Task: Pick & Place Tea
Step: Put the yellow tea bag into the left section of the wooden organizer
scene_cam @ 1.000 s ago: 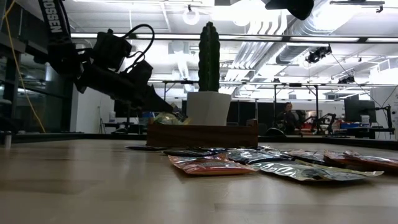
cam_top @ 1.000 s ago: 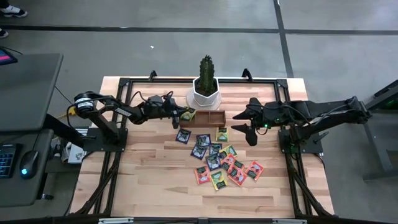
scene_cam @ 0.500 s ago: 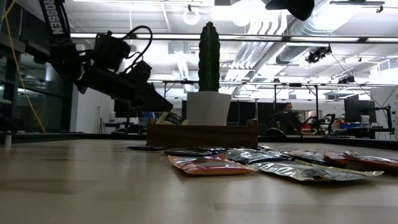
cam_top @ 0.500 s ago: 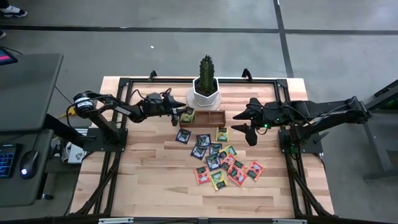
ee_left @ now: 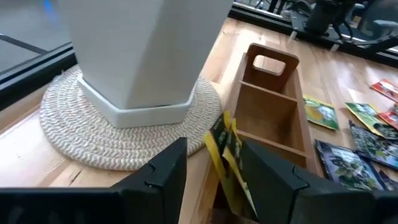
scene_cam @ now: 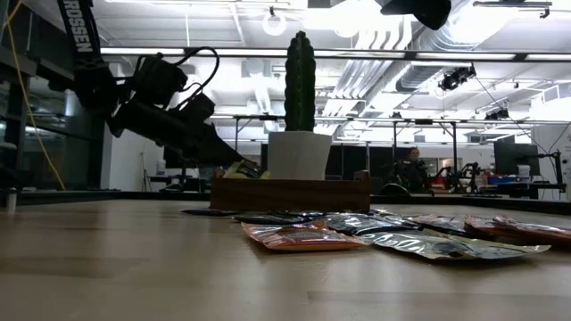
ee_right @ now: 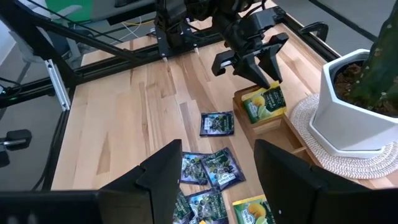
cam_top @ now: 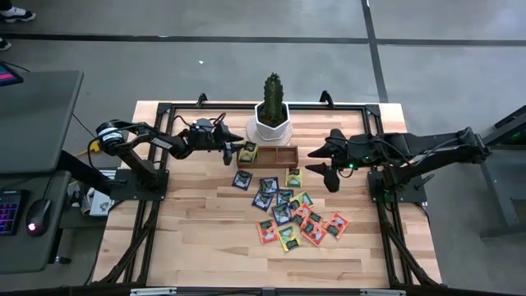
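Left pincer [cam_top: 231,149] at the left end of the wooden tray [cam_top: 283,164], fingers spread, nothing pinched; in the left wrist view the two dark fingers [ee_left: 163,175] flank a yellow-green sachet [ee_left: 229,163] without touching it. Yellow-green sachet [cam_top: 247,152] standing tilted in the tray's leftmost compartment. Middle and right compartments bare wood in the left wrist view. Right pincer [cam_top: 319,162] hovering well above the tray's right end, fingers spread wide, holding nothing. Rest of the tea [cam_top: 289,215] lying flat on the table [cam_top: 189,238] in front of the tray: dark blue-black sachets nearest the tray, orange-red and yellow-green ones farther out, several overlapping. One dark sachet [cam_top: 242,180] apart, to the left of the cluster. Potted cactus [cam_top: 272,105] on a woven mat [ee_left: 74,127] directly behind the tray.
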